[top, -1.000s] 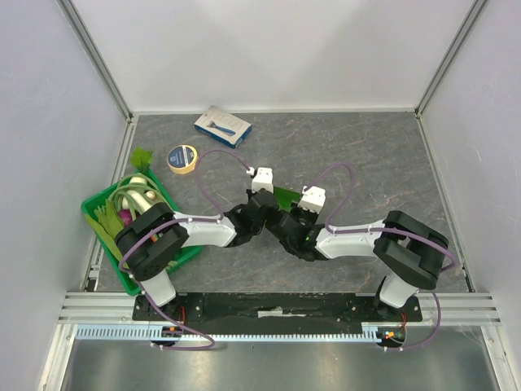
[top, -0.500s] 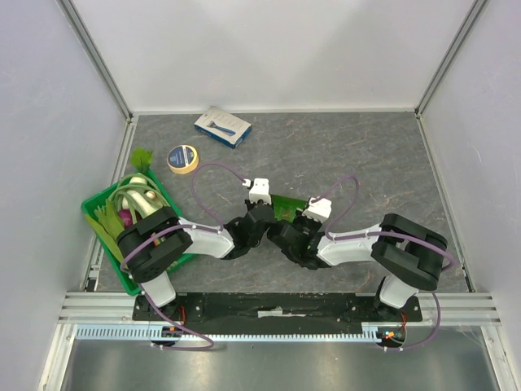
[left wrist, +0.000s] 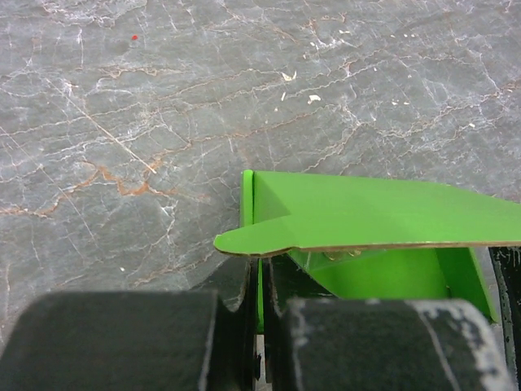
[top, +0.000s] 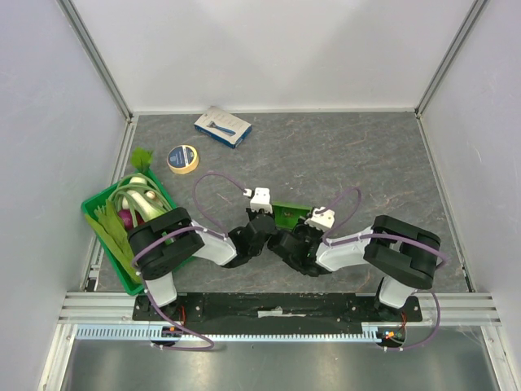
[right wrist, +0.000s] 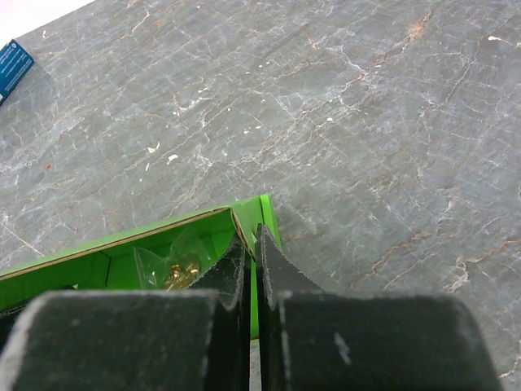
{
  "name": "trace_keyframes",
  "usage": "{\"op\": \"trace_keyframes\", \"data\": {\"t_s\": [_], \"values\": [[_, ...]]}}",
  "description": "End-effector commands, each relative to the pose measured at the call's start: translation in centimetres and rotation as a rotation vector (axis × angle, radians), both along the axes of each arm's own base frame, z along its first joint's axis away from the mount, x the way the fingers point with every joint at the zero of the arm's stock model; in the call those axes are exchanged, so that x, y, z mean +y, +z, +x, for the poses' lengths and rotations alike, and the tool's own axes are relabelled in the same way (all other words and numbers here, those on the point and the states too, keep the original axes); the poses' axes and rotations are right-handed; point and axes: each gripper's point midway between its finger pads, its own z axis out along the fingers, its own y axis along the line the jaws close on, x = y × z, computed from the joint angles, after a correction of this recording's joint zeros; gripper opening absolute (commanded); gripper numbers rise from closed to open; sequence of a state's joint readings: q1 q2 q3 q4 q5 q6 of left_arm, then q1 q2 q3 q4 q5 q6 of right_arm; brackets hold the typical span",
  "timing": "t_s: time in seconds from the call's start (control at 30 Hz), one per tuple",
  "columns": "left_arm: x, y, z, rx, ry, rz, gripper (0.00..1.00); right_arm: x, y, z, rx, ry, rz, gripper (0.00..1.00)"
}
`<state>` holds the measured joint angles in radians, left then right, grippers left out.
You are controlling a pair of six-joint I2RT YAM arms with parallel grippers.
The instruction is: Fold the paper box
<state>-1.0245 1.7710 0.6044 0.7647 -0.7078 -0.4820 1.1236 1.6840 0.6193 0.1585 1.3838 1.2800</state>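
The paper box (top: 288, 214) is a lime-green card piece lying on the table between my two wrists. In the left wrist view the paper box (left wrist: 366, 213) has one rounded flap folded over its open inside. My left gripper (left wrist: 260, 277) is shut on its upright left wall. In the right wrist view the paper box (right wrist: 114, 259) shows a small clear bag of gold bits (right wrist: 175, 273) inside. My right gripper (right wrist: 252, 248) is shut on the box's right wall near the corner. From above, the left gripper (top: 271, 230) and right gripper (top: 298, 234) sit close together at the box's near side.
A bright green crate (top: 96, 218) with vegetables stands at the left, close to my left arm. A yellow tape roll (top: 182, 159) and a blue-and-white carton (top: 222, 126) lie at the back left. Grey walls close in the table.
Both arms have drawn back toward the near edge, bringing the paper box with them; it now lies nearer. Both grips are unchanged.
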Motion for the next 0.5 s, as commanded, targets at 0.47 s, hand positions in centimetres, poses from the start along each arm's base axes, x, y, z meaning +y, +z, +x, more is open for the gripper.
{"op": "trace_keyframes", "data": {"t_s": [0.47], "values": [[5.8, -4.6, -2.0, -0.007, 0.199, 0.203, 0.02, -3.6, -1.9, -4.4, 0.263, 0.178, -0.275, 0.33]]}}
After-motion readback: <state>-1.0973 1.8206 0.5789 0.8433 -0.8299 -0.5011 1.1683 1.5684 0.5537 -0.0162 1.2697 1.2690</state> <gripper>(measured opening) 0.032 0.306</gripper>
